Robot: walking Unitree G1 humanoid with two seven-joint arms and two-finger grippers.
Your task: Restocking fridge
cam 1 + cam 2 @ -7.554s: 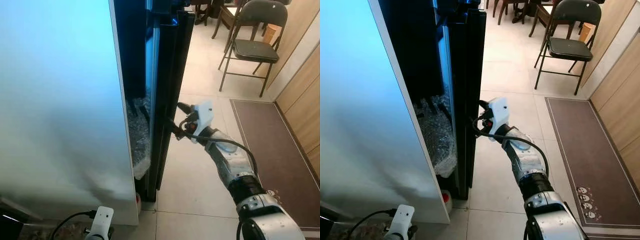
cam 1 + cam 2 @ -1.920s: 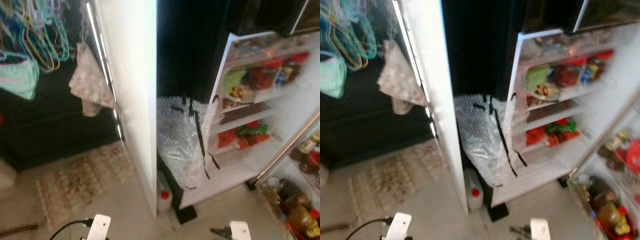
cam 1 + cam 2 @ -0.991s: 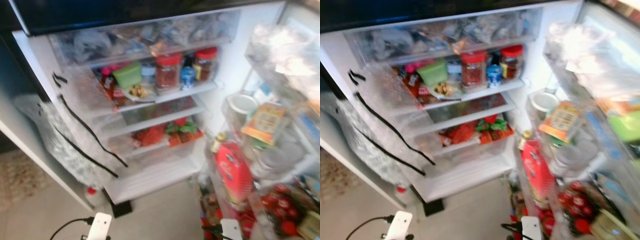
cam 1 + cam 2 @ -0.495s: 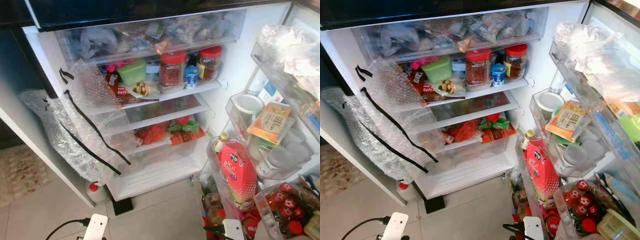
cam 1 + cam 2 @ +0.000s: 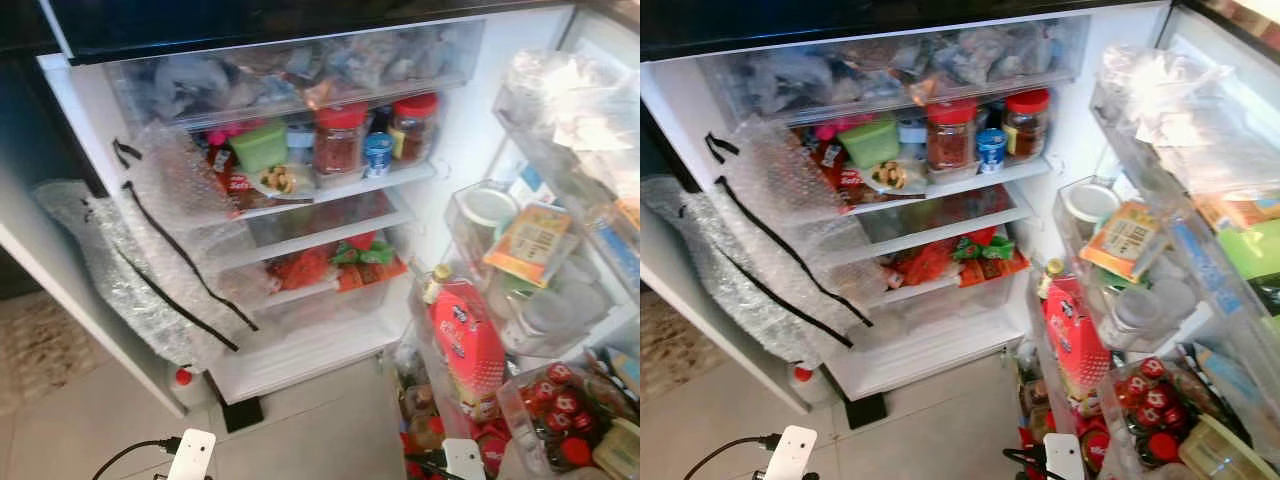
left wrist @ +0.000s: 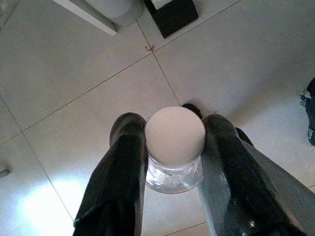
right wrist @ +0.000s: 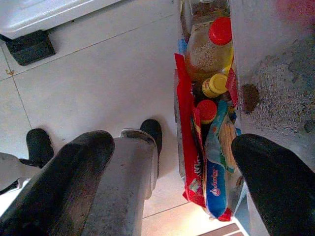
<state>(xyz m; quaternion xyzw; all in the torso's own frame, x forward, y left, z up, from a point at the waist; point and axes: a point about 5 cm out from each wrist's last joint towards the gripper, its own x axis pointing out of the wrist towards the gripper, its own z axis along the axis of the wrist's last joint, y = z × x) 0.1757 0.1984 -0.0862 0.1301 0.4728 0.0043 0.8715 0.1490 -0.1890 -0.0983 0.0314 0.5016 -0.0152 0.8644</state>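
Left eye view looks down into an open fridge (image 5: pixel 455 130) with white walls, its door (image 5: pixel 1200 260) swung out at the right and carrying clear plastic bins packed with goods. A crumpled sheet of bubble wrap (image 5: pixel 150 260), crossed by two black tape strips, hangs over the fridge's left edge. Inside, a clear drawer (image 5: pixel 290 70) of bagged food sits on top; on the shelf below stand two red-lidded glass jars (image 5: pixel 340 140), a green lidded box (image 5: pixel 262 147) and a small blue-labelled can (image 5: pixel 378 153). A lower clear drawer holds red and green packets (image 5: pixel 335 265). In the door, a red carton (image 5: pixel 468 345) stands upright, and a bin near the floor holds a cluster of small red-capped bottles (image 5: pixel 555 405). The floor (image 5: pixel 310 440) is pale square tile. In the left wrist view, the left gripper (image 6: pixel 173 147) has its jaws closed on a small round clear glass jar (image 6: pixel 174 152) with a smooth white lid, held low above the tiles. In the right wrist view, the right gripper (image 7: pixel 172 162) hangs with jaws spread wide and empty, beside the door's bottom bin, where two red caps and one yellow cap can be counted.
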